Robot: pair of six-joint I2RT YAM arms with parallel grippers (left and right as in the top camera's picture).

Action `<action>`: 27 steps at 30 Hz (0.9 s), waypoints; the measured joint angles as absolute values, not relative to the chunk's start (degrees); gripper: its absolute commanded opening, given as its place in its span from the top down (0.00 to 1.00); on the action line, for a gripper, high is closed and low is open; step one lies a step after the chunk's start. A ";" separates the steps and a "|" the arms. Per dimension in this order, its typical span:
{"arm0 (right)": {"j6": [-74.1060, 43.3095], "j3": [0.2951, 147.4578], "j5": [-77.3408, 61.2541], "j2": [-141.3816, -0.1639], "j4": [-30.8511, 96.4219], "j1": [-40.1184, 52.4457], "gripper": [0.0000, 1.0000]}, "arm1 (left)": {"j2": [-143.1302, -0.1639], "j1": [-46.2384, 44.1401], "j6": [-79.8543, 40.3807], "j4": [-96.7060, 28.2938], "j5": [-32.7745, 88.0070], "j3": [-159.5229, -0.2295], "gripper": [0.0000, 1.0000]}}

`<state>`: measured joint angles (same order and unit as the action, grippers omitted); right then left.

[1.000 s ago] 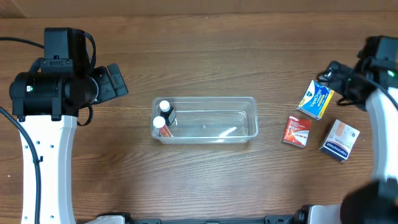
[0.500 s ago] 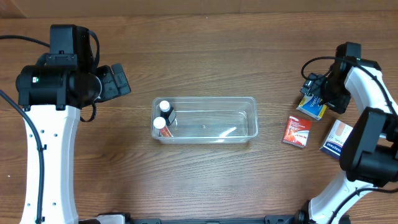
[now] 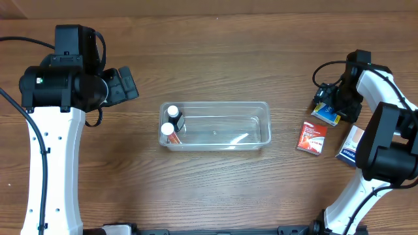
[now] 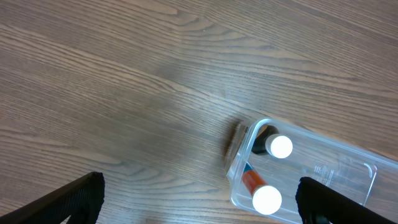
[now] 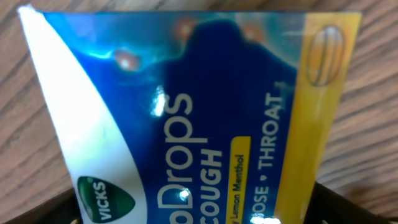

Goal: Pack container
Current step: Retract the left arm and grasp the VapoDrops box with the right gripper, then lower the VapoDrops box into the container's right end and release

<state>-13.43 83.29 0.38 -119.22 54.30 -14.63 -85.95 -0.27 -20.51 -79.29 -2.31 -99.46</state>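
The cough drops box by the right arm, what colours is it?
The box is blue, white and yellow; right wrist view shows it best.

Cough-drop box (image 5: 186,112) under right gripper (image 3: 331,106): blue, white swoosh, yellow edge, green logo. Next box (image 3: 312,138) out: red. Container (image 3: 261,124) clear, bottle caps (image 4: 280,147) white. Table (image 3: 215,189) brown woodgrain.

**Items on the wooden surface (image 3: 215,189).** A blue-and-yellow Vicks cough-drop box (image 5: 186,112) was seen at the right. A red box (image 3: 312,138) and a white box (image 3: 351,143) were laid near it. A white-capped dark bottle (image 3: 172,111) and a white-capped orange bottle (image 3: 169,130) were stood just beside each other in the clear container, left of centre.
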 measured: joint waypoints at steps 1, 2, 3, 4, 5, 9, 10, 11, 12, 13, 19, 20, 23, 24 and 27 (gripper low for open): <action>-13.41 83.29 0.38 -119.22 54.35 -14.63 0.20 | -85.95 -0.27 -20.51 -79.29 -2.31 -99.46 0.00; -13.30 83.29 0.36 -119.22 54.43 -14.63 0.21 | -85.95 -0.27 -20.53 -79.29 -2.31 -99.46 0.00; -13.32 83.29 0.38 -119.22 54.46 -14.63 0.24 | -85.95 -0.27 -20.51 -79.29 -2.31 -99.46 0.00; -13.26 83.31 0.36 -119.22 54.48 -14.63 0.25 | -85.95 -0.27 -20.51 -79.29 -2.31 -99.46 0.00; -13.28 83.31 0.38 -119.22 54.46 -14.63 0.27 | -85.95 -0.27 -20.51 -79.29 -2.31 -99.46 0.00; -13.26 83.61 0.21 -119.22 54.41 -14.63 0.31 | -85.95 -0.27 -20.53 -79.29 -2.31 -99.46 0.00; -13.26 83.61 0.21 -119.22 54.43 -14.63 0.32 | -85.95 -0.27 -20.51 -79.29 -2.31 -99.46 0.00; -13.26 83.64 0.23 -119.22 54.43 -14.63 0.33 | -85.95 -0.27 -20.53 -79.29 -2.31 -99.46 0.00; -13.26 83.72 0.21 -119.22 54.61 -14.63 0.34 | -85.95 -0.27 -20.51 -79.29 -2.31 -99.46 0.00; -13.26 84.23 0.21 -119.22 55.48 -14.66 0.36 | -85.95 -0.27 -20.51 -79.29 -2.31 -99.46 0.00; -13.23 92.92 -0.75 -118.08 63.92 -14.15 0.35 | -85.95 -0.27 -20.51 -79.24 -2.28 -99.46 0.00; -13.28 94.13 -1.06 -116.90 65.54 -13.76 0.35 | -85.95 -0.27 -20.51 -79.24 -2.28 -99.46 0.00; -13.13 95.70 -2.13 -110.39 68.90 -11.53 0.35 | -85.95 -0.27 -20.53 -79.24 -2.28 -99.46 0.00; -12.95 95.94 -2.52 -106.87 70.65 -9.98 0.34 | -85.95 -0.27 -20.51 -79.24 -2.28 -99.46 0.00; -12.38 96.82 -3.07 -97.86 74.41 -4.29 0.34 | -85.95 -0.27 -20.51 -79.20 -2.28 -99.46 0.00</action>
<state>-12.38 96.82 -3.07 -97.86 74.41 -4.29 -85.95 -0.27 -20.51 -79.20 -2.28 -99.46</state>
